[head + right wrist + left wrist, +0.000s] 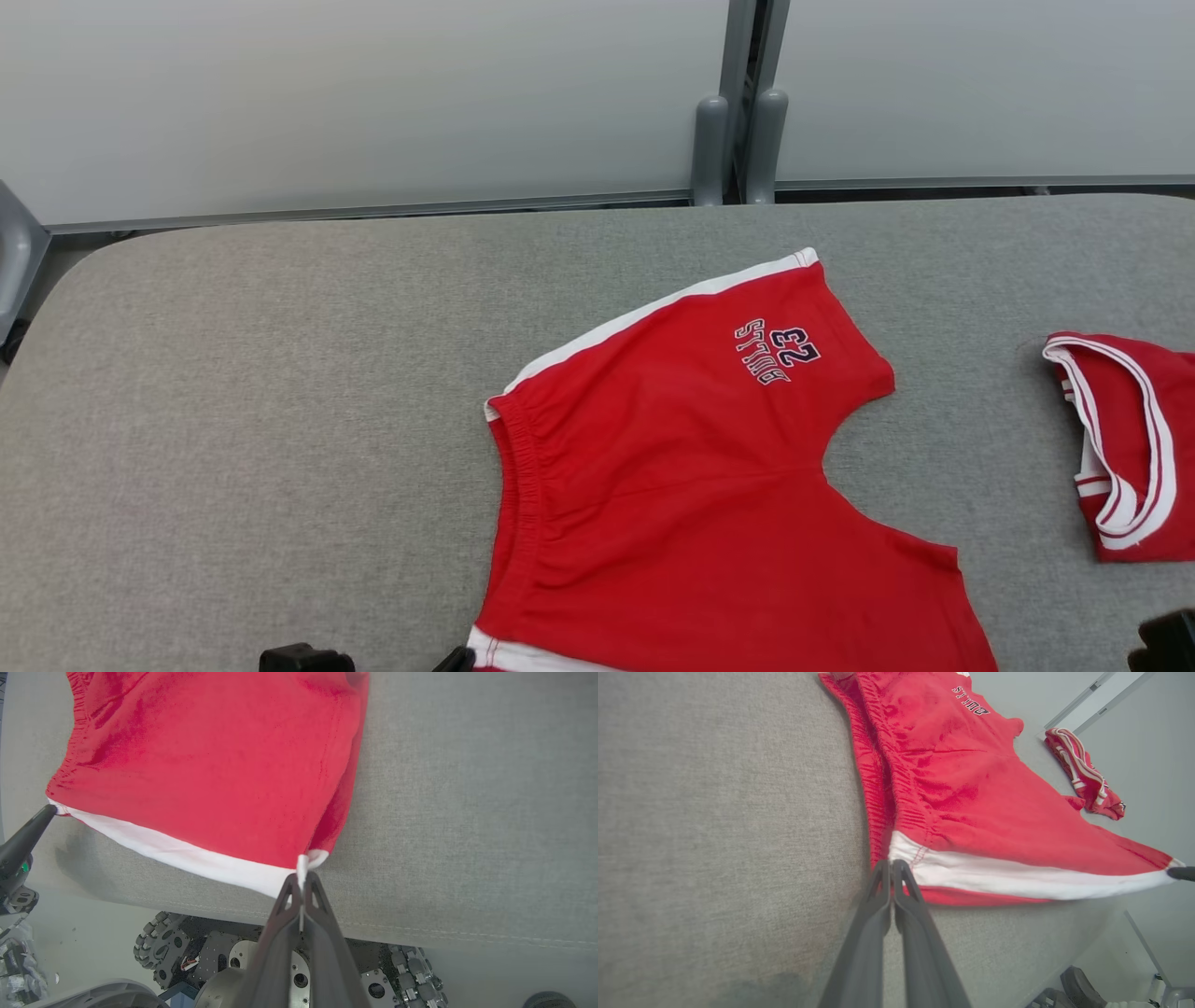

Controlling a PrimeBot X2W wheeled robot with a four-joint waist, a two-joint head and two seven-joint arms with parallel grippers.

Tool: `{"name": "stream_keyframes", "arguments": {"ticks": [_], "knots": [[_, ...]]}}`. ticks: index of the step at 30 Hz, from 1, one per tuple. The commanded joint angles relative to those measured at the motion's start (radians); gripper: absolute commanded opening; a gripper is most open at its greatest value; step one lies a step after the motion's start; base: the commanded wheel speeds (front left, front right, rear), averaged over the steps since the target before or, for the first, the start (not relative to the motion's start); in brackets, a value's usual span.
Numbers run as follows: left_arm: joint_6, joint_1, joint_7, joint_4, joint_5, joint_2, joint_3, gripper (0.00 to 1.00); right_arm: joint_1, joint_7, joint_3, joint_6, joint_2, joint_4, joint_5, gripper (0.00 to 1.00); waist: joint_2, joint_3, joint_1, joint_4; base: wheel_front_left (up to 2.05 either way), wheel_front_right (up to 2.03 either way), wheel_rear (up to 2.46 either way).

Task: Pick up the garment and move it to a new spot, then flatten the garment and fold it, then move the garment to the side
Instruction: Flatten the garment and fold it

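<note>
At the near edge of the grey padded tabletop (280,420), the red shorts (691,467) lie mostly spread. The waistband is toward the robot's left and the leg openings toward its right, and the white side stripe (1017,877) is raised and stretched between the two tools. The left tool (892,865) is pinched fully closed on the waistband end of the stripe. The right tool (302,879) is pinched closed on the hem end, with only a thin tuck of white cloth between its fingers. Probable failure modes: the shallow right-hand hold could slip if the arms pull farther apart. Unequal lifting would twist the stripe and carry creases into the fold. Dragging could roll the far leg under itself. A move toward the right could disturb the second red garment (1125,448) lying well apart. A dropped corner could fall past the edge toward the wheeled base (154,947).
</note>
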Motion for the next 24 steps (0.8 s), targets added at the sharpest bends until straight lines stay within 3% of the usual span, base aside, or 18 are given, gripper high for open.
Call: {"name": "stream_keyframes", "arguments": {"ticks": [1,5,11,17,24], "knots": [[0.005,0.0,-0.002,-0.008,0.01,0.009,0.004,0.0,-0.016,-0.006,0.004,0.001,0.0,-0.01,0.005,0.0,0.0,0.0,0.0,0.004,0.0,0.0,0.0],[0.01,-0.047,-0.014,-0.045,0.021,-0.024,0.003,0.0,-0.096,-0.042,0.042,0.001,-0.05,-0.01,0.004,0.0,0.0,-0.007,0.0,0.021,0.0,0.0,0.0],[0.013,-0.146,-0.027,-0.029,0.049,-0.087,0.004,0.0,-0.3,-0.178,0.121,0.001,-0.177,0.119,0.024,0.0,0.0,-0.011,0.0,0.055,0.0,0.0,0.0],[0.057,-0.26,-0.053,0.078,0.074,-0.165,0.025,0.0,-0.525,-0.368,0.243,0.001,-0.27,0.335,0.014,0.0,0.0,-0.001,0.0,0.089,0.0,0.0,0.0],[0.074,-0.382,-0.036,0.228,0.067,-0.258,0.03,0.0,-0.777,-0.519,0.373,0.001,-0.315,0.615,-0.049,0.0,0.0,0.041,0.0,0.119,0.0,0.0,0.0]]}}
